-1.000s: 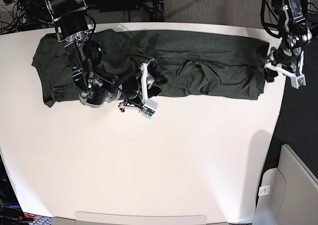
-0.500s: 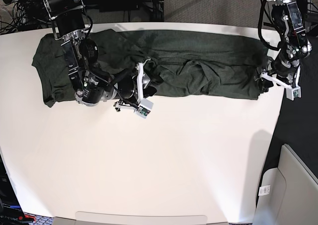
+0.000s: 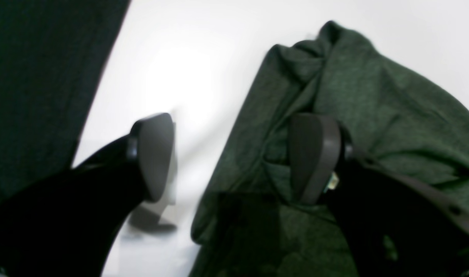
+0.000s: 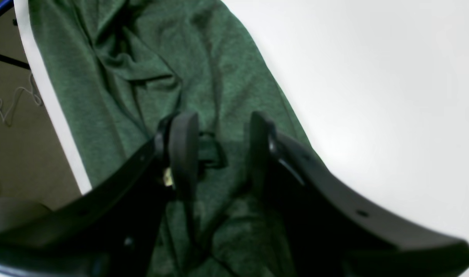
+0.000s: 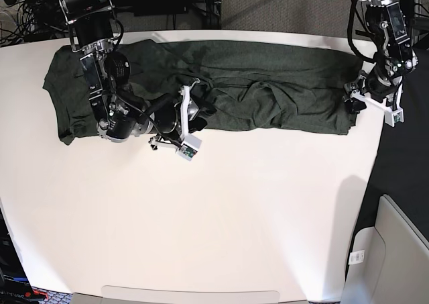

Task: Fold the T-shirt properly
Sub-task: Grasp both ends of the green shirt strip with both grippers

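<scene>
The white table (image 5: 234, 210) carries the T-shirt (image 5: 268, 82) along its far edge, long axis left-right. The right gripper (image 4: 223, 142) straddles a fabric ridge, half-parted; grip uncertain. The left gripper (image 3: 234, 154) gapes wide over the shirt's end.

White table (image 5: 221, 210) with rounded corners, evenly lit, showing a soft glare in the wrist views. Grey-brown carpeted floor (image 5: 281, 5) behind it; black cables (image 5: 27, 12) at upper left; a pale grey object (image 5: 392, 257) at lower right.
</scene>
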You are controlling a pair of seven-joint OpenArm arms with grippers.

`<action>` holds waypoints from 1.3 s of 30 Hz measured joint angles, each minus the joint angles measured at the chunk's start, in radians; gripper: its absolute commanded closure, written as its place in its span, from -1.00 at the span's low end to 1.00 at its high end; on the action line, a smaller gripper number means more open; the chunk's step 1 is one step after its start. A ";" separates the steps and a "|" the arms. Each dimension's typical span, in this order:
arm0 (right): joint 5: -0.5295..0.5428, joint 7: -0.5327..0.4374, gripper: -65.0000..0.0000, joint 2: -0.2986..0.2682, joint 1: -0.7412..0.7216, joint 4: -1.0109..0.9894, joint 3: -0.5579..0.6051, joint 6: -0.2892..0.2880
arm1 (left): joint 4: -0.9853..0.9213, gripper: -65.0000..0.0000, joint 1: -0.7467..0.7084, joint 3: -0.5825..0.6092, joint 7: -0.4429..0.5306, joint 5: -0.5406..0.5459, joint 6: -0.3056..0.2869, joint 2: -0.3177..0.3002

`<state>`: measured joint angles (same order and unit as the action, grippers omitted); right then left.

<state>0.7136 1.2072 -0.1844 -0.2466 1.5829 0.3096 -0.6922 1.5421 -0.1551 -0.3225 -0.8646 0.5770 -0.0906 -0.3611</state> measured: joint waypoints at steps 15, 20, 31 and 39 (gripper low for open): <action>-0.003 0.000 0.30 0.000 0.000 0.000 0.000 0.000 | 0.004 -0.39 -0.022 -0.005 -0.066 0.142 -0.128 0.006; 0.000 0.000 0.30 0.000 0.000 0.000 0.000 0.000 | -0.023 -0.29 -0.019 -0.006 -0.027 0.146 -0.138 0.029; 0.000 0.000 0.30 0.000 0.000 0.000 0.000 0.000 | -0.043 0.08 -0.014 -0.007 -0.033 0.164 -0.347 0.070; 0.000 0.000 0.30 -0.006 0.000 0.000 0.000 0.000 | -0.046 0.71 -0.014 -0.006 -0.051 0.168 -0.348 0.074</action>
<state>0.7139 1.2076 -0.1905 -0.2466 1.5829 0.3096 -0.6926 1.4963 -0.1692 -0.3290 -0.9154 0.7452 -0.4389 -0.2871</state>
